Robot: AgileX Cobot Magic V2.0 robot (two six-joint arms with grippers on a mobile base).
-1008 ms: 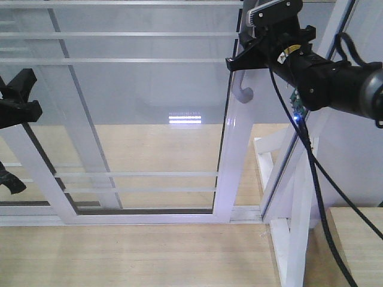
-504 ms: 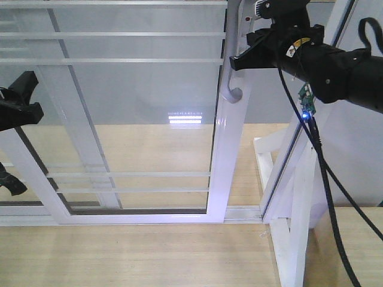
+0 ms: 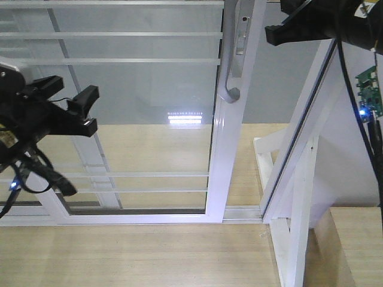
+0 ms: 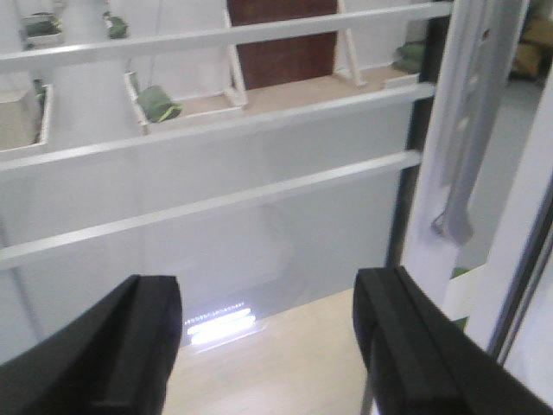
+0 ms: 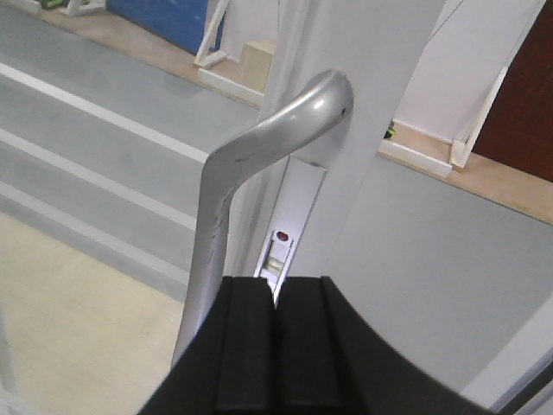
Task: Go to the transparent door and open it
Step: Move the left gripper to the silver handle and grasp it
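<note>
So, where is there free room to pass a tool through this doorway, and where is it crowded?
Free: the lower gap between the transparent door and the white post; also the wooden floor before it. Crowded: beside the handle, where the shut right tool hangs, and before the left glass, with the open left tool and its cables.

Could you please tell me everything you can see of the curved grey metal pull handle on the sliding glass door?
The curved grey metal pull handle is a slim, silvery bar, lightly scuffed. It stands upright along the right stile of the white-framed transparent door. Its top bends into the frame and its lower end hooks round. A narrow lock plate with a small red mark sits behind it. Nothing grips it: the black right gripper is shut and, in the front view, appears clear of it.
</note>
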